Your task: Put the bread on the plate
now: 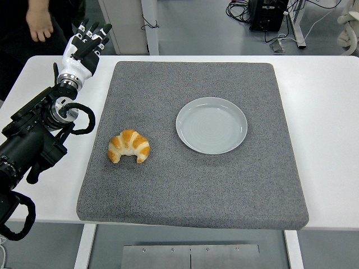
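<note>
Hand: left hand [85, 46] is raised over the bench's [322, 112] far left corner, fingers spread, holding nothing, well apart from the bread.
Bread: golden croissant [129, 146], curved, lies on the grey mat [190, 185], left of the plate [211, 125].
Risk: soft crust may crush or slip; a short carry could drop it on the plate's rim.

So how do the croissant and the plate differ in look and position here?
The croissant is golden-brown, curved and ridged; the plate is pale grey-blue, round and smooth. The croissant lies on the mat's left part, nearer the left hand; the plate sits right of centre and holds nothing. The plate looks wider. Both rest on the grey mat, untouched.
</note>
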